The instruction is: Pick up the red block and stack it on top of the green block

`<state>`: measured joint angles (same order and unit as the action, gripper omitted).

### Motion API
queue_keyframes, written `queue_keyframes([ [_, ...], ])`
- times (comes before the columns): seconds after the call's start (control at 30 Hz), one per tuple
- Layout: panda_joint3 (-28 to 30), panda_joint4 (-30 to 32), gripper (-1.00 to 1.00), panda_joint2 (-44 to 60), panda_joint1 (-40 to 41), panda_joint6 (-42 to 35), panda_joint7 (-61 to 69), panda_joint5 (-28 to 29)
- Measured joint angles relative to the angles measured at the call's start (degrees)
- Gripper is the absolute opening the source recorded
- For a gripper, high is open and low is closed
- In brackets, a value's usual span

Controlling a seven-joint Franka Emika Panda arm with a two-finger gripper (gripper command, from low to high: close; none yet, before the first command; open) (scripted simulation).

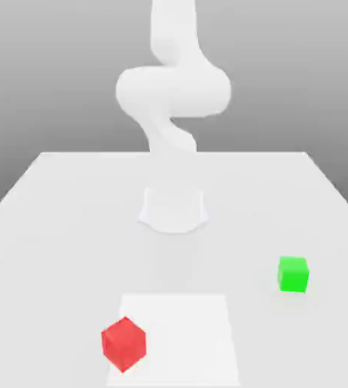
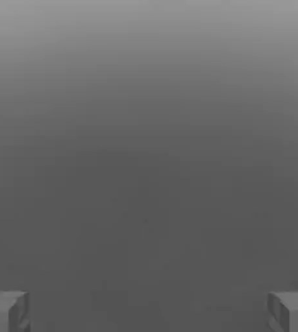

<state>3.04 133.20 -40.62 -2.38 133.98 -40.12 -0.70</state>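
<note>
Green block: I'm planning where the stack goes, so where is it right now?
In the exterior view, the green block sits on the table toward the view's right, beyond the pale square patch.

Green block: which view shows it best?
The exterior view. The small matte green cube shows whole and unobstructed there, resting on the white tabletop toward that view's right. In the hand view I see the gripper's spread fingers against grey, no green.
</note>
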Motion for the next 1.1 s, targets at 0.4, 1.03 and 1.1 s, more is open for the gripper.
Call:
queue_keyframes([
  [0.4, 12.49, 6.84, 0.00, 25.33, -8.66, 10.60, 29.32, -5.71],
  [1.03, 8.55, 11.86, -1.00, 60.81, -1.93, 30.44, 60.80, -14.15],
  [1.1, 8.55, 11.85, -1.00, 60.80, -1.93, 30.38, 60.79, -14.14],
])
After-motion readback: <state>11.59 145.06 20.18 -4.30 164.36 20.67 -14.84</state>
